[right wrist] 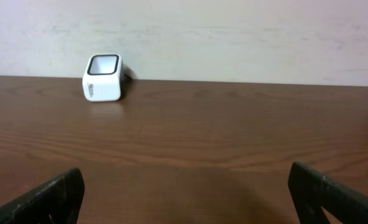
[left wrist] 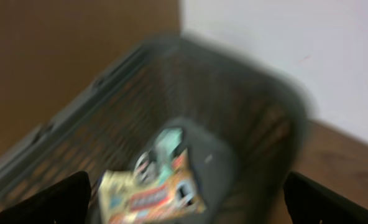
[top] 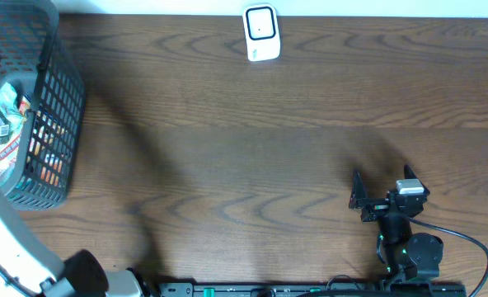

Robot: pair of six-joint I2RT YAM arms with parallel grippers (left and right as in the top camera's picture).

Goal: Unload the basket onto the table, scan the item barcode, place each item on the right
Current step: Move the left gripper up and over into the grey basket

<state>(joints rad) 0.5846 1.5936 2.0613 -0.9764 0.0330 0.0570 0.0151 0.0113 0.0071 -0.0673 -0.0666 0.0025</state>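
Right gripper [right wrist: 185, 180] is standing wide open, empty, over the table [right wrist: 234, 143]. Left gripper [left wrist: 184, 190] is likewise gaping, facing into the grey mesh basket [left wrist: 252, 118]. Inside, a colourful printed packet [left wrist: 150, 198] is lying at the bottom, its detail blurred. The white scanner [right wrist: 102, 78] is sitting at the table's far edge.

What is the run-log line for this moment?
left fingers open, above basket | packet in basket, not gripped | right fingers open, empty, facing scanner | barcode scan not started

The left arm [top: 5, 239] reaches forward, its left tool [left wrist: 187, 208] tilted downward, jaws spread wide. The right tool [top: 382, 191] sits level near its base, jaws equally wide.
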